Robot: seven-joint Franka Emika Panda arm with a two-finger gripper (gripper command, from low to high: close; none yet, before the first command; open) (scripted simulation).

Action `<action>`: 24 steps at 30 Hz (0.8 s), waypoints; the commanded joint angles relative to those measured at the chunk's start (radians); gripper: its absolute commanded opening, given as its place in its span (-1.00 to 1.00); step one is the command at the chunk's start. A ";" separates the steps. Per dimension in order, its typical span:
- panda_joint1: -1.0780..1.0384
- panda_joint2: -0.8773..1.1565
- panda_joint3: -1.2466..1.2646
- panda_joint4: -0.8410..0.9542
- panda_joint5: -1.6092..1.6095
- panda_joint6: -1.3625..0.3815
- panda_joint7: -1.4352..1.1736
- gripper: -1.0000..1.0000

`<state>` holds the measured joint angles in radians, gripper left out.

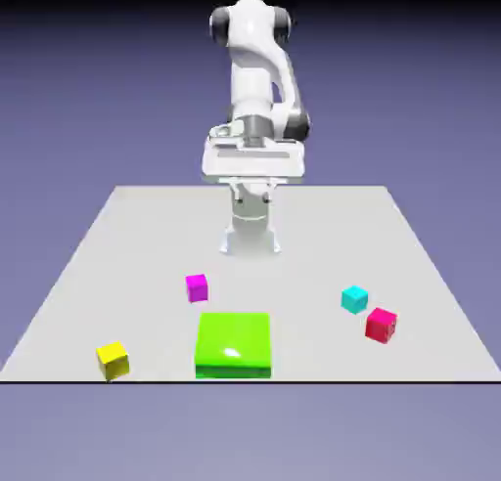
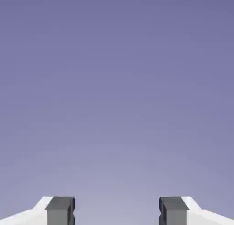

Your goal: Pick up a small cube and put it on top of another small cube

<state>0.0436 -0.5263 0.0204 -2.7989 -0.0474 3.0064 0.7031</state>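
Hanging high above the far part of the table [image 1: 147, 235], the gripper [image 2: 117, 211] carries nothing: in the hand view its two grey fingertips [image 2: 60, 210] stand wide apart at the bottom edge, jaws open, with only plain blue-violet backdrop between and beyond them. In the exterior view the white arm [image 1: 256, 68] rises upright at twelve o'clock of the table, its hand [image 1: 253, 159] held level well above the surface and well apart from every block. Taking the flat green block [image 1: 233, 344] as the centre of the dial, the small cyan cube [image 1: 354, 299] sits at about two o'clock from it, resting on the table toward the exterior view's right. Just beside that cyan cube, at its four o'clock, lies the red cube [image 1: 382, 324]; whether the two touch at a corner cannot be told from this view. The small yellow cube [image 1: 113, 360] rests at about eight o'clock from the green block, near the table's near edge on the exterior view's left, well apart from the cyan cube. The magenta cube [image 1: 197, 287] sits at about eleven o'clock from the green block, close to it but not touching. All four small cubes stand flat on the table, each alone, none stacked.
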 commanded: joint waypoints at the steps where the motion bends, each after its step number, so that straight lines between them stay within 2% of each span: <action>1: 0.026 0.036 0.017 0.009 -0.039 -0.025 -0.031 0.00; 18: 0.471 0.652 0.305 0.166 -0.708 -0.457 -0.566 0.00; 20: 0.485 0.672 0.314 0.171 -0.729 -0.470 -0.582 0.00; 24: 0.508 0.806 0.235 0.213 -0.902 -0.413 -0.452 0.00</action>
<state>0.5514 0.2793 0.2558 -2.5859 -0.9497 2.5935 0.2509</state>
